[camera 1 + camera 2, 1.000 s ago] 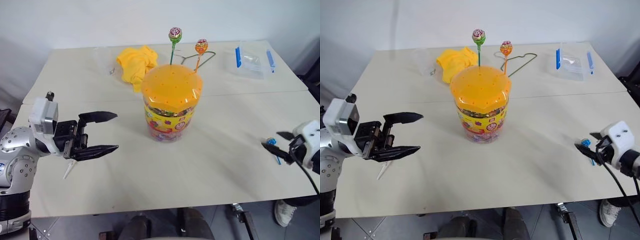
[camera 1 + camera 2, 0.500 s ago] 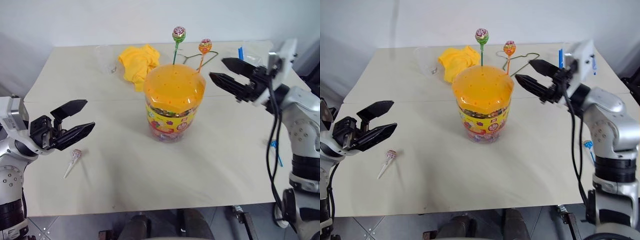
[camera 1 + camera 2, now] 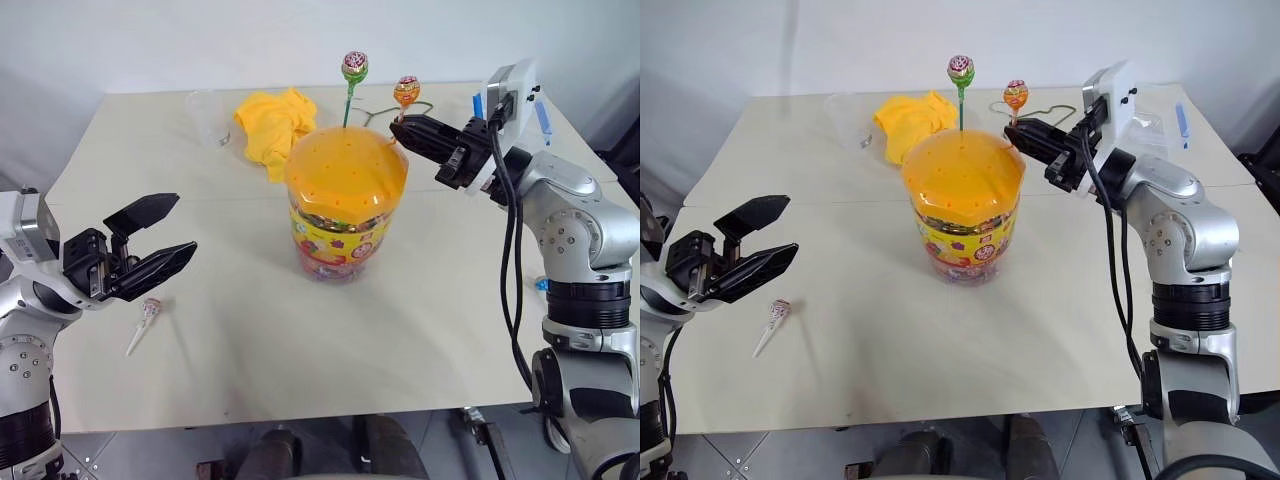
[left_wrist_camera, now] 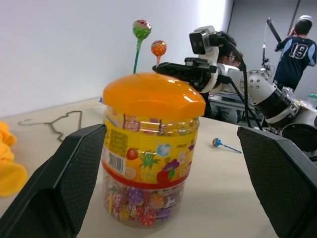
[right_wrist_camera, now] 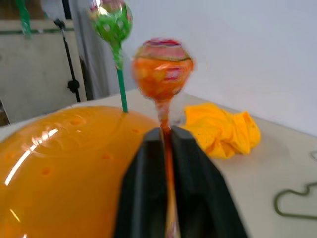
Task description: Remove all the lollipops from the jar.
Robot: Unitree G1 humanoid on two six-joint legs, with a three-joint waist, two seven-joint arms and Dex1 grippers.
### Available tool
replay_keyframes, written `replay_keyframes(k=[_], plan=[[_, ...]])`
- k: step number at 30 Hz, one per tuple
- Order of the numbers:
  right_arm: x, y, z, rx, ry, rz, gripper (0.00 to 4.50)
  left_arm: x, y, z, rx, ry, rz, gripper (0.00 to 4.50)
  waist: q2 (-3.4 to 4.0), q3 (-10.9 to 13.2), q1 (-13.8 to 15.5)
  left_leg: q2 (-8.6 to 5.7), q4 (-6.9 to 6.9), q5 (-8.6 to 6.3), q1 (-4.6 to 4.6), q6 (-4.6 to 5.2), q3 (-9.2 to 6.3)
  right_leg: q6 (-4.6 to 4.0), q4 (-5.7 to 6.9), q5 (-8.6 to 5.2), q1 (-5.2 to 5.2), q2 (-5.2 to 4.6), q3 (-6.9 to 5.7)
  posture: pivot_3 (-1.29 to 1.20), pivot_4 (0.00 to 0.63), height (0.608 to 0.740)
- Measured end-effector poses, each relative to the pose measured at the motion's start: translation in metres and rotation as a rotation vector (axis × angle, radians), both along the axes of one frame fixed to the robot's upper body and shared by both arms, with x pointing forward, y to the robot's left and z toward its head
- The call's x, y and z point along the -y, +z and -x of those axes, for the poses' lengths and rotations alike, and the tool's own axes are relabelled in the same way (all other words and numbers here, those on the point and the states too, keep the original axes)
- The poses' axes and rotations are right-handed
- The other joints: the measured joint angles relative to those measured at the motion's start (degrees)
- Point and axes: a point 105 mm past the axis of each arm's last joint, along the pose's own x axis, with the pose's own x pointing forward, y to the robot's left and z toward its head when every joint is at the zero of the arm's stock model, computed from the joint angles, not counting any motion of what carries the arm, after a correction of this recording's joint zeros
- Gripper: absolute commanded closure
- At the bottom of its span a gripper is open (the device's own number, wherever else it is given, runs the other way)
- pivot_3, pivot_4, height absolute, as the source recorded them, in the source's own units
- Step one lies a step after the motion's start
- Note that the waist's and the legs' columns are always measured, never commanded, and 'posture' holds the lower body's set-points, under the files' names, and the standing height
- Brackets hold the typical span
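right gripper [image 5: 166, 148] swung in from table edge, now clamped on orange lollipop [image 5: 162, 69] stick; left gripper [image 3: 160, 238] agape.

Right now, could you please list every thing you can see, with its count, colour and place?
jar: one, clear with an orange lid and yellow label, middle of the table.
lollipops in the lid: two, green-pink and orange, standing upright at the far side of the lid.
lollipops on the table: two, purple-pink near the left gripper, blue on the right side.
cloth: one, yellow, behind the jar.
wire hanger: one, thin, grey, behind the jar.
clear cup: one, far left of the cloth.
clear box: one, blue clips, far right.
table: one, beige.
people: two, in the background.
left gripper: open, holding nothing.
right gripper: shut on the orange lollipop's stick.
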Motion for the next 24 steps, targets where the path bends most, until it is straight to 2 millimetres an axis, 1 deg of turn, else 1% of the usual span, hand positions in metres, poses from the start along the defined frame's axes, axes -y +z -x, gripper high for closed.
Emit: replay_keyframes(k=[4,6,7,9,10,11,13,14,16,17,19,20,22,24], plan=[[0.011,0.02,0.007,0.072,0.028,-0.122,4.47,0.008,0.003,0.003,0.023,-0.03,-0.018,0.0,0.0,0.0,0.0,-0.04,-0.01,0.0,-0.01,0.0,-0.01,0.0,-0.01,0.0,-0.01,-0.02,0.02,0.0,0.15,0.74],[0.026,0.032,0.01,0.119,-0.008,-0.145,4.47,0.013,0.001,0.004,0.02,-0.059,-0.029,0.0,0.0,0.0,0.2,-0.07,-0.01,0.0,-0.02,0.01,-0.04,0.0,-0.02,0.0,0.0,-0.04,-0.02,0.0,0.15,0.74],[0.036,0.035,0.01,0.132,-0.04,-0.131,4.47,0.015,-0.001,0.004,0.017,-0.073,-0.043,0.0,0.0,0.0,0.2,-0.08,-0.01,-0.01,-0.03,0.01,-0.05,0.0,-0.03,0.0,0.0,-0.06,-0.03,0.0,0.15,0.74],[0.065,0.033,0.005,0.13,-0.172,-0.023,4.47,0.019,-0.007,0.006,0.01,-0.103,-0.111,0.0,0.0,0.0,0.4,-0.15,-0.02,-0.02,-0.05,0.05,-0.07,0.0,-0.07,0.0,0.01,-0.11,-0.05,0.0,0.15,0.74],[0.088,0.027,0.003,0.112,-0.271,0.065,4.47,0.02,-0.011,0.007,0.009,-0.118,-0.148,0.0,0.0,0.0,0.5,-0.19,-0.05,-0.02,-0.06,0.09,-0.06,0.0,-0.1,0.0,0.02,-0.12,-0.04,0.0,0.15,0.74],[0.112,0.016,0.001,0.071,-0.37,0.166,4.47,0.022,-0.015,0.009,0.004,-0.134,-0.189,0.0,0.0,0.0,0.7,-0.19,-0.06,-0.05,-0.06,0.13,-0.05,0.0,-0.18,0.0,0.04,-0.13,-0.05,0.0,0.15,0.74],[0.147,-0.01,0.0,-0.016,-0.503,0.328,4.47,0.023,-0.021,0.011,-0.003,-0.163,-0.229,0.0,0.0,0.0,0.5,-0.18,-0.12,-0.06,-0.04,0.16,0.08,0.0,-0.19,0.0,0.03,-0.14,0.01,0.0,0.15,0.74],[0.166,-0.035,0.005,-0.077,-0.571,0.501,4.47,0.026,-0.024,0.013,-0.007,-0.194,-0.25,0.0,0.01,0.0,0.6,-0.16,-0.15,-0.06,-0.04,0.17,0.08,0.0,-0.24,0.0,0.03,-0.15,0.0,0.0,0.15,0.74],[0.195,-0.083,0.016,-0.214,-0.627,0.731,4.47,0.027,-0.031,0.014,-0.034,-0.22,-0.268,0.0,0.01,0.0,0.3,-0.11,-0.19,-0.06,-0.03,0.16,0.16,0.02,-0.27,0.01,0.03,-0.11,0.02,0.0,0.15,0.74],[0.204,-0.106,0.023,-0.276,-0.626,0.805,4.47,0.027,-0.033,0.015,-0.039,-0.231,-0.271,0.0,0.03,0.0,0.3,-0.1,-0.17,-0.06,-0.01,0.16,0.21,0.02,-0.22,0.01,0.03,-0.11,0.03,0.0,0.15,0.74],[0.212,-0.139,0.035,-0.388,-0.616,0.844,4.47,0.029,-0.033,0.015,-0.036,-0.244,-0.274,0.0,0.07,0.0,-0.1,-0.05,-0.12,-0.06,0.07,0.16,0.41,0.06,-0.18,0.03,0.01,-0.1,0.07,0.0,0.15,0.74],[0.216,-0.15,0.039,-0.437,-0.623,0.836,4.47,0.03,-0.033,0.015,-0.033,-0.249,-0.276,0.0,0.1,0.0,-0.3,-0.03,-0.1,-0.06,0.14,0.15,0.51,0.06,-0.21,0.03,0.01,-0.1,0.1,0.0,0.15,0.74],[0.219,-0.163,0.047,-0.475,-0.633,0.831,4.47,0.032,-0.032,0.014,-0.026,-0.257,-0.279,0.0,0.13,0.0,-0.4,-0.01,-0.07,-0.04,0.16,0.13,0.47,0.05,-0.17,0.03,0.02,-0.1,0.19,0.0,0.15,0.74],[0.22,-0.18,0.054,-0.509,-0.64,0.828,4.47,0.032,-0.032,0.012,-0.025,-0.254,-0.279,0.0,0.13,0.0,-0.1,0.07,-0.06,-0.07,0.24,0.08,0.42,0.04,-0.21,0.02,0.12,-0.02,0.15,0.0,0.15,0.74]])
